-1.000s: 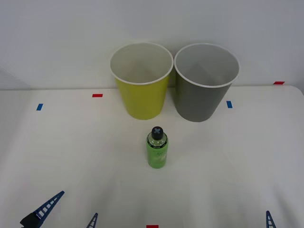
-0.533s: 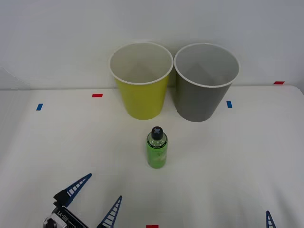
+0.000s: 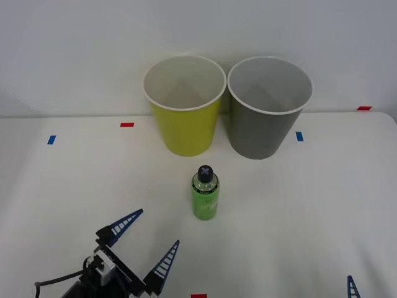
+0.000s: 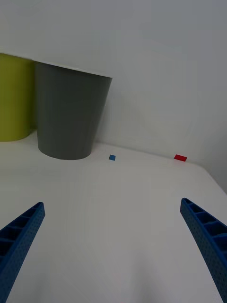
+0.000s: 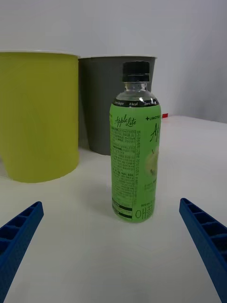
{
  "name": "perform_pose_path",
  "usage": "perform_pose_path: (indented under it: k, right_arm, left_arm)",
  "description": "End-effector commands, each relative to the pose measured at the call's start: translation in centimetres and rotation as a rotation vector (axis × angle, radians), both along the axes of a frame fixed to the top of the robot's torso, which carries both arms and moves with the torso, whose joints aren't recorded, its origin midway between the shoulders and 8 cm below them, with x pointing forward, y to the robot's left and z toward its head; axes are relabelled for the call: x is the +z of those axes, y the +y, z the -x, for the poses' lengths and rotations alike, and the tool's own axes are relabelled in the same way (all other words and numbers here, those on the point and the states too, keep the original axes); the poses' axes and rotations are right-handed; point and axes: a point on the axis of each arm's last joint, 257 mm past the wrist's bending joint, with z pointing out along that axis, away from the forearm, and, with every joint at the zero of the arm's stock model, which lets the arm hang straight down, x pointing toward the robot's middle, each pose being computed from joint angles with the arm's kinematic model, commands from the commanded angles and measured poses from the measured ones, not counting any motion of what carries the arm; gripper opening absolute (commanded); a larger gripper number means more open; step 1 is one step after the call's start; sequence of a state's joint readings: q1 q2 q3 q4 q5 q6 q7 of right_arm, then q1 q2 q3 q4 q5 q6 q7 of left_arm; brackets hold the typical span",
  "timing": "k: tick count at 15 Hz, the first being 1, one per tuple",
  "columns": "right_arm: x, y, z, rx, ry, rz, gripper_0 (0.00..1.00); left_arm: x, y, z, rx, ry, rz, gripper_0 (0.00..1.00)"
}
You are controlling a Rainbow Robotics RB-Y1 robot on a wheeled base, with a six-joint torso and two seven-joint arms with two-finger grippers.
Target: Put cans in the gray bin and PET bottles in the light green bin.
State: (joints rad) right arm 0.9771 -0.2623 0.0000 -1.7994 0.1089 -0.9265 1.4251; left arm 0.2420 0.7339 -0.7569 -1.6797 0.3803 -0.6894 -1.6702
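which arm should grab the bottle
Left. The left gripper is open and pointed at the PET bottle, which stands framed between its jaws; the right gripper is farther off, facing the gray bin.

A plain pale wall (image 3: 198, 31) rises straight behind the bench (image 3: 298, 211) and runs the full width of the scene, bare and evenly lit. The bench has a white, matte top under soft light with faint shadows. Small tape marks lie on it: a blue tape mark (image 3: 51, 139) and a red tape mark (image 3: 127, 125) toward its far left edge, another blue mark (image 3: 299, 136) and another red mark (image 3: 364, 108) toward its far right corner, and a red piece (image 3: 198, 296) at its near edge.
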Motion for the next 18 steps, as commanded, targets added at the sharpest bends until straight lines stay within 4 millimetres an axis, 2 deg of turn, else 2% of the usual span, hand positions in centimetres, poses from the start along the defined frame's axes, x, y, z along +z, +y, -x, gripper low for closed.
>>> perform_pose_path:
  k: [1, 11, 18]
  right_arm:
    - [0.0, 0.0, 0.0, 0.000, 0.000, 0.000, 1.00]
    - [0.0, 0.0, 0.0, 0.000, 0.000, 0.000, 1.00]
    - [0.0, 0.0, 0.0, 0.000, 0.000, 0.000, 1.00]
  left_arm:
    - [0.4, -1.5, -1.0, -0.042, -0.005, -0.012, 1.00]
    - [2.3, -7.1, -5.5, -0.094, 0.006, -0.015, 1.00]
    - [3.5, -9.4, -7.6, -0.112, 0.021, -0.017, 1.00]
